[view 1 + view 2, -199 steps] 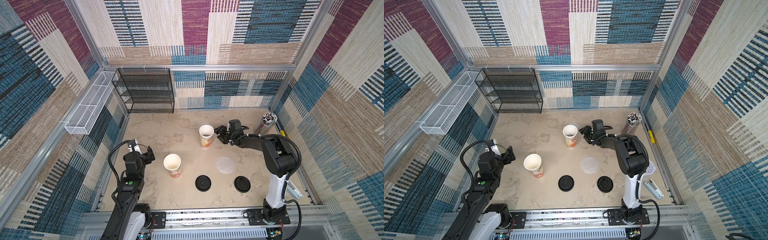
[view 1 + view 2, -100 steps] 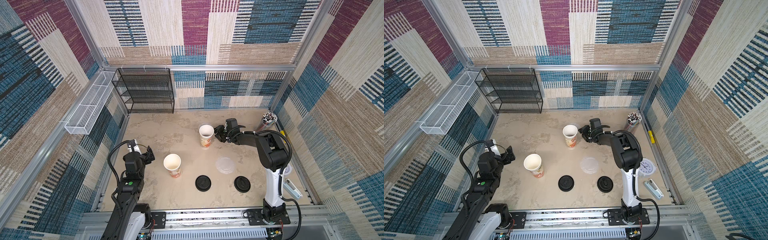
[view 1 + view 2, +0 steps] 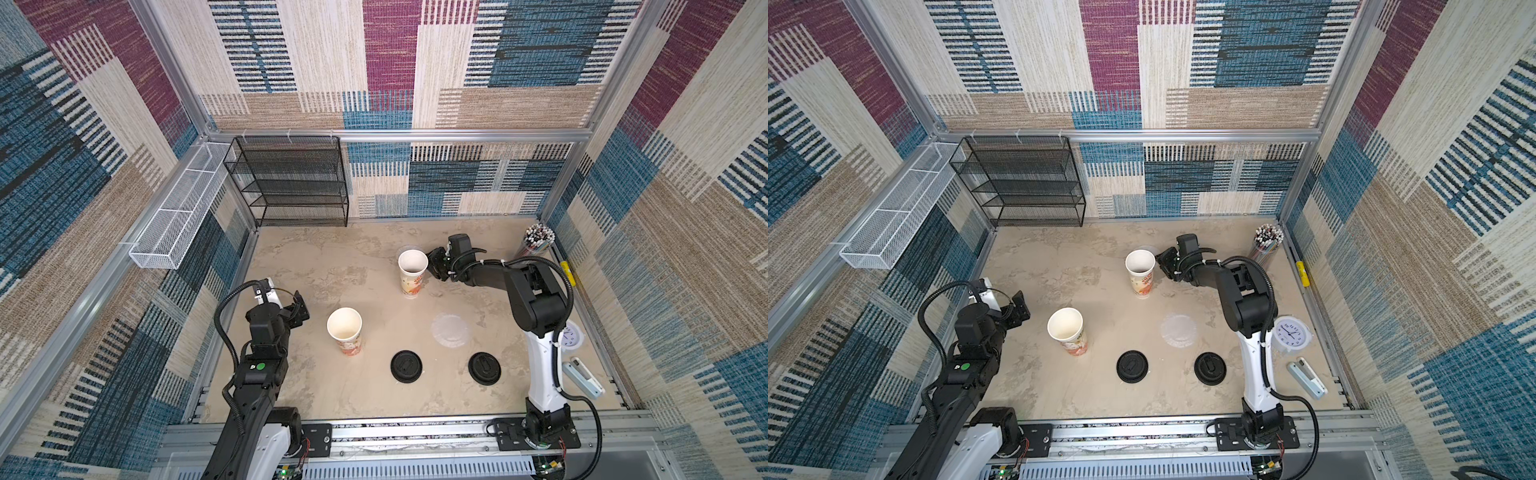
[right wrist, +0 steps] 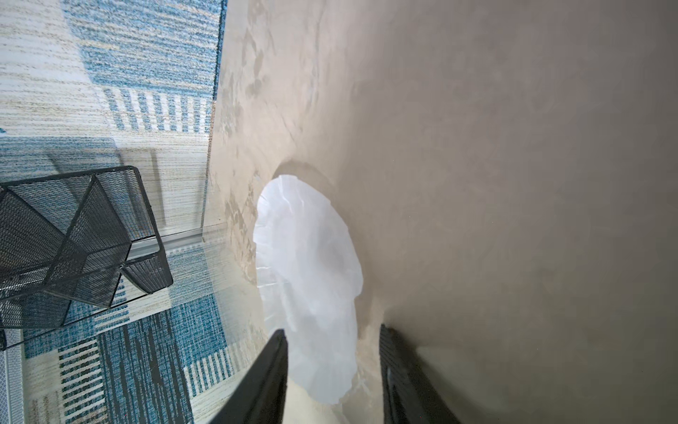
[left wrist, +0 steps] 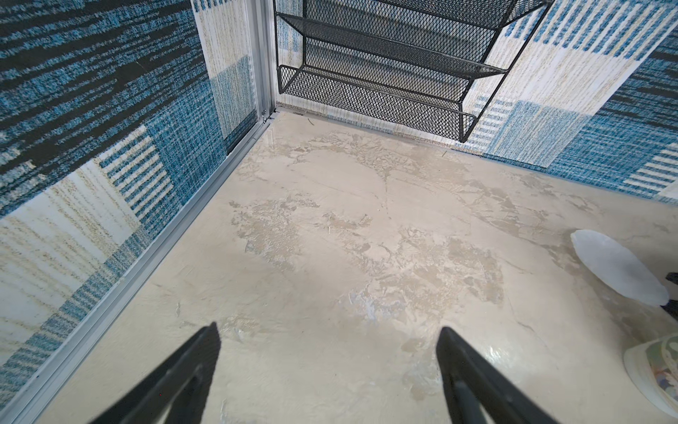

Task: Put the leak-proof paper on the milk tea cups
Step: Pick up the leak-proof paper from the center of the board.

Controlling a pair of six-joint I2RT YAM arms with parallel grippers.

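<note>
Two white milk tea cups with orange prints stand open: the far cup [image 3: 413, 270] [image 3: 1140, 270] and the near cup [image 3: 345, 332] [image 3: 1066, 330] [image 5: 656, 370]. One round translucent leak-proof paper [image 4: 312, 264] [image 3: 404, 249] [image 5: 620, 268] shows just behind the far cup's rim. My right gripper [image 4: 332, 328] [image 3: 432, 262] [image 3: 1163, 259] reaches it, jaws apart on either side of its near edge, with a gap beside one finger. A second leak-proof paper [image 3: 451, 329] [image 3: 1178, 329] lies flat on the table. My left gripper [image 5: 328, 328] [image 3: 301, 309] [image 3: 1019, 309] hangs wide open and empty, left of the near cup.
Two black lids [image 3: 406, 366] [image 3: 484, 368] lie near the front. A straw holder [image 3: 538, 241] stands at the back right, with a white clock [image 3: 1291, 336] and a small white device [image 3: 584, 376] along the right edge. A black mesh rack [image 3: 291, 183] stands at the back left.
My right gripper has slid left up to the far cup and its jaws have narrowed. The paper now shows behind that cup's rim. The left arm has not moved.
</note>
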